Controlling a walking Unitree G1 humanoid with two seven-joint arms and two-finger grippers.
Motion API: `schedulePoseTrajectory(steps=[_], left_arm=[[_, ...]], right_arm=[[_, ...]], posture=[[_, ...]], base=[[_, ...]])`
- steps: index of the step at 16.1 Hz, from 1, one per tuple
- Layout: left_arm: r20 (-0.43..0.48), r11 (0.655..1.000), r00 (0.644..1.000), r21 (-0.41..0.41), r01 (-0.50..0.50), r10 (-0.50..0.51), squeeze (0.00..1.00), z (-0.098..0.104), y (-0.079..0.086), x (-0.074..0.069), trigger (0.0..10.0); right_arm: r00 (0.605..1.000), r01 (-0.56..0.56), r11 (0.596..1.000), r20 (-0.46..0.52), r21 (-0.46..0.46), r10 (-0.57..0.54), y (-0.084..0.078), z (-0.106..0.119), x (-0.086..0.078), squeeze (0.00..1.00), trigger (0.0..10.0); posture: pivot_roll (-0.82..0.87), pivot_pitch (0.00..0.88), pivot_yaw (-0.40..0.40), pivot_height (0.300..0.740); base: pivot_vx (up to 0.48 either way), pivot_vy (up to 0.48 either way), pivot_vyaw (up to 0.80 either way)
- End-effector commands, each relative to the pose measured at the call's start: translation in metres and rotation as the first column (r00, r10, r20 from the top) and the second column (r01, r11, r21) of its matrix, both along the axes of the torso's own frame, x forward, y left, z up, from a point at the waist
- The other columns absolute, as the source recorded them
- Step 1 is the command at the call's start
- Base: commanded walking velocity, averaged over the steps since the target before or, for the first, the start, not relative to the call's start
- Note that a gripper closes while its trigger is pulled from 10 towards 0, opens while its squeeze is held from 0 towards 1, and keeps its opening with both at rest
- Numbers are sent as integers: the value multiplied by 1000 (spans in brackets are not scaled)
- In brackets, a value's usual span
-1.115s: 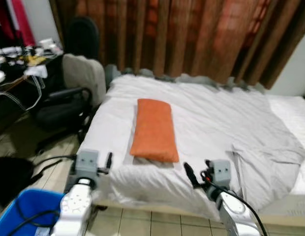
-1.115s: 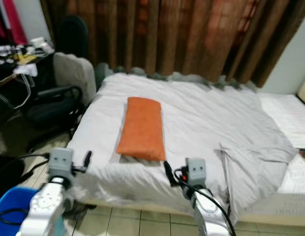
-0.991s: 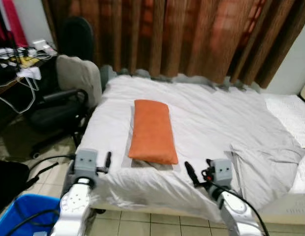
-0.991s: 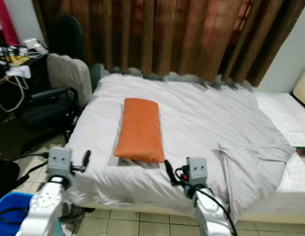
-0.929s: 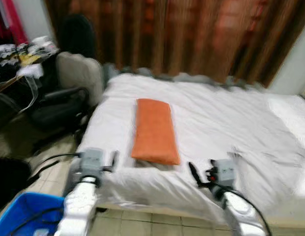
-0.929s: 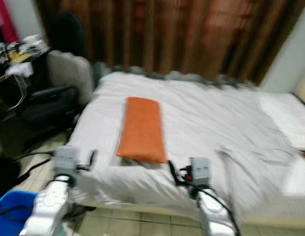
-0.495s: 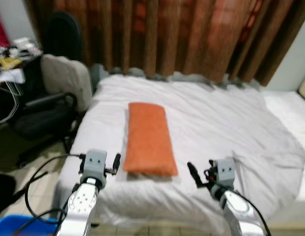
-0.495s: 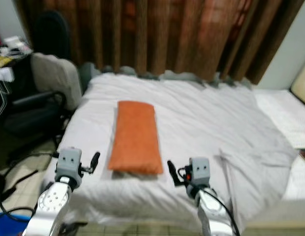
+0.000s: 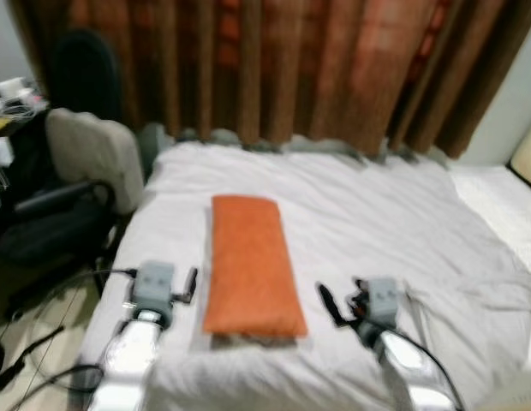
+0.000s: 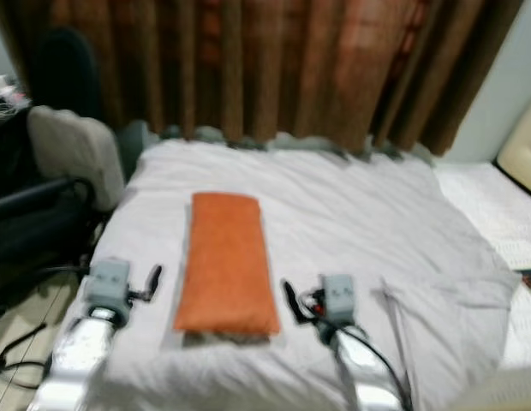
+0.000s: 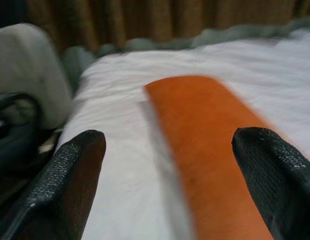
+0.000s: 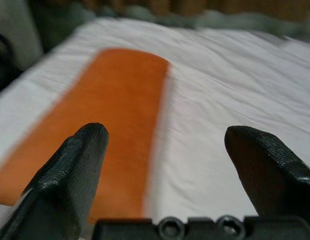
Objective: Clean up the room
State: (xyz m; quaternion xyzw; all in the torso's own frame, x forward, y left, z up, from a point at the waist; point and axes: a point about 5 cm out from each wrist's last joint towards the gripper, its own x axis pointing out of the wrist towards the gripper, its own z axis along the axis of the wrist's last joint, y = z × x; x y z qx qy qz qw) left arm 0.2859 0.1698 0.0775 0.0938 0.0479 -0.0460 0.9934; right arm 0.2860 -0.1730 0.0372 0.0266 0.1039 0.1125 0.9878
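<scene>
An orange pillow [image 9: 248, 261] lies lengthwise on the left half of a bed [image 9: 368, 214] covered by a pale grey sheet. My left gripper [image 9: 188, 283] is held low over the near edge of the bed, just left of the pillow's near end. It is open, and the left wrist view shows the pillow [image 11: 210, 145] between its wide-apart fingers [image 11: 70, 180]. My right gripper [image 9: 327, 302] is to the right of the pillow's near end, also open and holding nothing. The right wrist view shows the pillow [image 12: 105, 120] ahead of it.
A black office chair with a beige cushion [image 9: 86, 163] stands left of the bed, beside a cluttered desk [image 9: 4, 107]. Cables [image 9: 43, 342] trail on the tiled floor. Brown curtains [image 9: 291, 68] hang behind. The sheet is rumpled [image 9: 480, 300] at the right, next to a second mattress [image 9: 505, 201].
The camera has moved forward toward the bed, so the blue bin at lower left has left the picture. Both grippers now reach over the bed's near edge, still open.
</scene>
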Motion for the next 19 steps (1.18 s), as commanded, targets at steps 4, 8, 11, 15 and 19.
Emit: schedulePoseTrajectory(steps=[4, 8, 11, 15, 19], left_arm=[[8, 1000, 1000, 15, -3, 2, 0, 3, 4, 1, 10000], [-8, 999, 1000, -29, -20, 20, 0, 1, 3, 0, 10000], [-9, 999, 1000, -33, -10, 10, 0, 1, 3, 0, 10000], [-82, 978, 997, -210, -15, -2, 0, 1, 10, 30, 10000], [163, 906, 986, -415, 85, -18, 0, 86, 36, 75, 10000]], right_arm=[[1000, -31, 1000, 3, 4, 31, 4, 2, 4, 0, 10000], [999, -42, 999, -11, -2, 42, 4, 0, 3, 0, 10000], [998, -49, 999, -43, 19, 49, 4, -3, 2, 0, 10000], [983, 11, 993, -183, 121, 12, 10, -18, 8, 0, 10000], [986, 165, 940, -85, 297, -146, 3, 15, 39, 0, 10000]], posture=[[152, 0, -122, 740], [154, 0, -126, 740], [158, 0, -130, 740], [147, 115, -123, 740], [71, 408, -116, 740]], base=[[480, 0, 0], [480, 0, 0], [480, 0, 0], [120, 0, 0], [0, 0, 0]])
